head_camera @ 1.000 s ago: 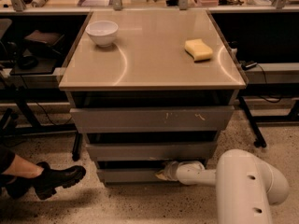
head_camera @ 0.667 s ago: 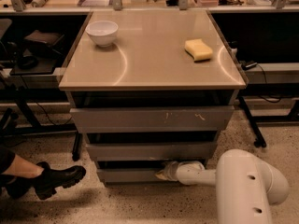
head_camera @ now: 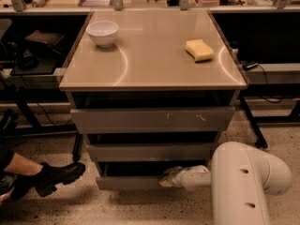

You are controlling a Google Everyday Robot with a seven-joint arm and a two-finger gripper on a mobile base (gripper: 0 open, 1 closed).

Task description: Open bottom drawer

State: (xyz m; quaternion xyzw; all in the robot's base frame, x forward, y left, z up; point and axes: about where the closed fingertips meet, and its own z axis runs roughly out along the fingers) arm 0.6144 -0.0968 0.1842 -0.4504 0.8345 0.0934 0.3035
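The bottom drawer [head_camera: 129, 182] is the lowest plain grey front of the cabinet, near the floor, with a dark gap above it. My gripper [head_camera: 166, 178] is at the end of the white arm [head_camera: 243, 182] that reaches in from the lower right, and it sits at the drawer front's top edge, right of its middle. Above are the mid-width drawer front [head_camera: 150, 151] and the widest front with pale scratch marks [head_camera: 152, 119].
A white bowl [head_camera: 102, 33] and a yellow sponge [head_camera: 199, 49] lie on the beige cabinet top [head_camera: 150, 74]. A person's black boot [head_camera: 56, 176] rests on the speckled floor at the lower left. Dark desks with cables stand on both sides.
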